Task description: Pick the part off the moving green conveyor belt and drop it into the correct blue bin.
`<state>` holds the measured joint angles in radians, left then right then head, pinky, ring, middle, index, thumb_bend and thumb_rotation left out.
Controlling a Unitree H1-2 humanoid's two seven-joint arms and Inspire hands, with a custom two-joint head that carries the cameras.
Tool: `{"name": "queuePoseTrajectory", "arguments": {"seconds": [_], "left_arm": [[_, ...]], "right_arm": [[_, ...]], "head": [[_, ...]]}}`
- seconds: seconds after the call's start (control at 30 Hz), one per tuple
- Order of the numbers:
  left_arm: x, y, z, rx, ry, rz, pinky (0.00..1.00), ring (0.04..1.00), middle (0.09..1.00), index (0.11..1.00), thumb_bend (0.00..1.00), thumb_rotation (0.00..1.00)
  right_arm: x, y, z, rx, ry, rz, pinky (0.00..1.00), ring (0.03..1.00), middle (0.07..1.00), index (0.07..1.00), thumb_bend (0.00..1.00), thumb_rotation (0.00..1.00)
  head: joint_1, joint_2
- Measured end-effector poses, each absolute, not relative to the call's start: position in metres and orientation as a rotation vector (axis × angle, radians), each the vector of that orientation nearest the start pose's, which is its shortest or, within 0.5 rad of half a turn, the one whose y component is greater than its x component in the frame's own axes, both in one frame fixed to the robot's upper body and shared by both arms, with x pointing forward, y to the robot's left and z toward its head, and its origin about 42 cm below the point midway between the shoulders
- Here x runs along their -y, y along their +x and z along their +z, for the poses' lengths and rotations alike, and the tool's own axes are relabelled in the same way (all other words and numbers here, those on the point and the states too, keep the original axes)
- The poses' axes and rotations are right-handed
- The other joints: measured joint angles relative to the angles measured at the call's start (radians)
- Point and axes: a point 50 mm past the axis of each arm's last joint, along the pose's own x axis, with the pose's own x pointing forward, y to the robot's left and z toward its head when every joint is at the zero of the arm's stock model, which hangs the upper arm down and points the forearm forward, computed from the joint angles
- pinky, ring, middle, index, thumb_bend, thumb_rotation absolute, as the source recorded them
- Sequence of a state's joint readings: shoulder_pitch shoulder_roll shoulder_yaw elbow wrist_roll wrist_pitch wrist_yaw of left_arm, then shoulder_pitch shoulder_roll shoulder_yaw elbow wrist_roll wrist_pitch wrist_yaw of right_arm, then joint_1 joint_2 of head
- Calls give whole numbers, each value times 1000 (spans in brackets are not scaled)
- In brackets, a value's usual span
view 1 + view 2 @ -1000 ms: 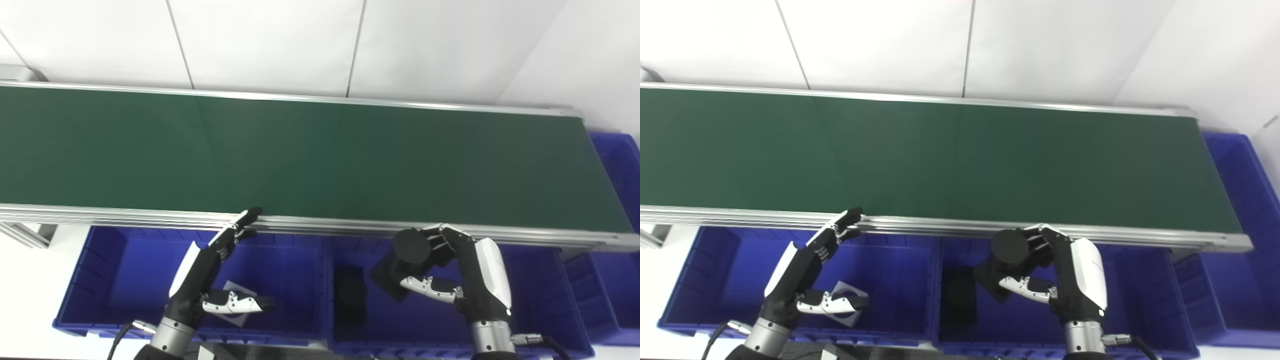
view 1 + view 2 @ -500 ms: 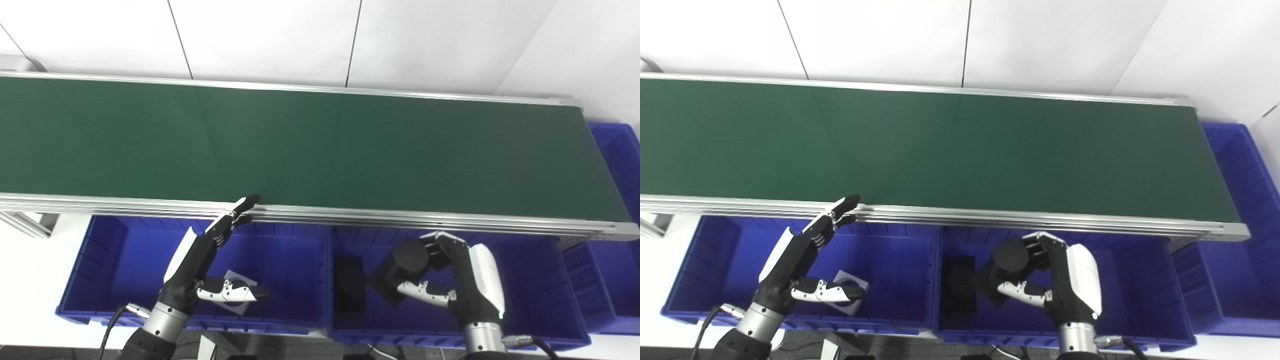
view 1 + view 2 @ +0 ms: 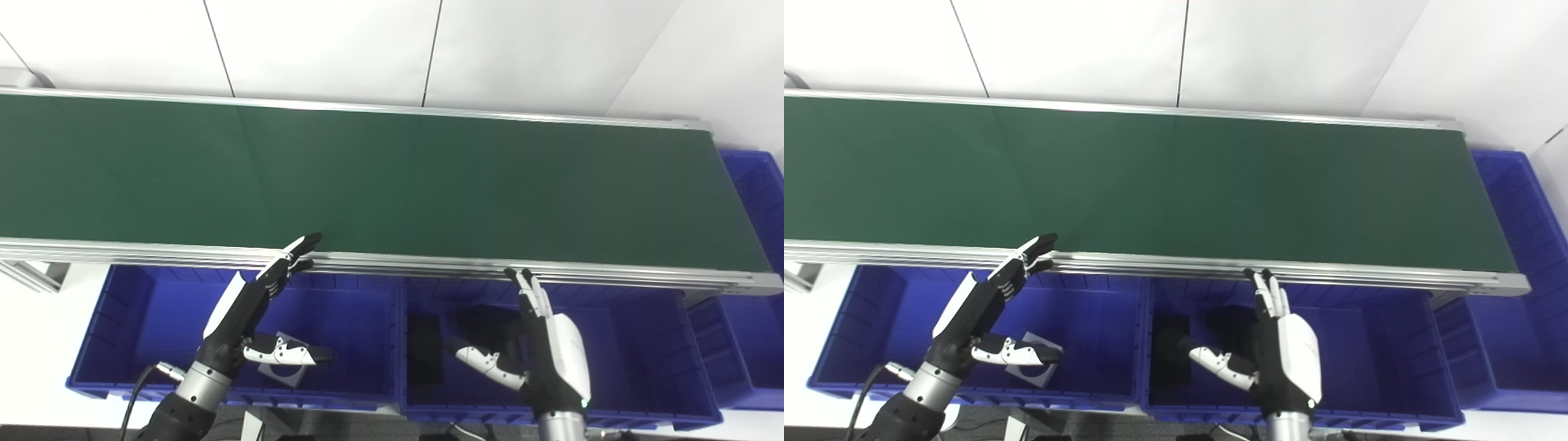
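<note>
The green conveyor belt (image 3: 392, 177) carries no part. My right hand (image 3: 551, 349) is open, fingers spread upward, over the middle blue bin (image 3: 637, 349). The black part (image 3: 484, 321), a cylinder on a block, lies free in that bin just left of the hand, partly hidden by the thumb. Another black part (image 3: 425, 349) rests further left in the same bin. My left hand (image 3: 245, 312) is open above the left blue bin (image 3: 153, 324), fingertips near the belt's front rail.
A grey square piece with a dark circle (image 3: 278, 370) lies in the left bin under my left thumb. A third blue bin (image 3: 756, 190) stands past the belt's right end. The aluminium rail (image 3: 429, 266) runs along the belt's near edge above the bins.
My right hand lowered the black part into the middle bin, then opened and let it go; its fingers now point up. The left hand barely moved.
</note>
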<state>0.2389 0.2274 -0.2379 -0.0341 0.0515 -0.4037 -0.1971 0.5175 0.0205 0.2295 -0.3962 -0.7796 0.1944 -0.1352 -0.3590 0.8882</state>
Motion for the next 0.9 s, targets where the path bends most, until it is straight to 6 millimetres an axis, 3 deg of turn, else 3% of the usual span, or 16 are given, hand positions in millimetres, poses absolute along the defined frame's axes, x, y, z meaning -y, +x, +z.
{"name": "queuePoseTrajectory", "arguments": {"seconds": [0.17,0.33,0.43,0.67,0.9], "left_arm": [[-220,186,64,134,196,-450,874,949,963,903,865,291],[-221,184,56,106,192,-452,868,948,965,907,859,294],[-221,184,55,102,179,-448,862,943,963,905,867,289],[-217,182,48,84,153,-429,859,933,957,904,891,288],[-219,182,47,84,138,-405,858,932,958,908,890,304]], "right_arm": [[177,119,103,-133,-651,-118,749,898,963,938,729,419],[168,115,92,-101,-458,-97,803,907,965,968,748,362],[167,112,90,-68,-362,-86,781,882,926,967,779,366],[168,109,82,24,-195,-58,758,840,884,950,853,374],[176,112,76,27,-162,-20,748,818,856,923,908,421]], "head": [[6,-15],[12,-32],[29,-58],[37,-67],[44,-74]]}}
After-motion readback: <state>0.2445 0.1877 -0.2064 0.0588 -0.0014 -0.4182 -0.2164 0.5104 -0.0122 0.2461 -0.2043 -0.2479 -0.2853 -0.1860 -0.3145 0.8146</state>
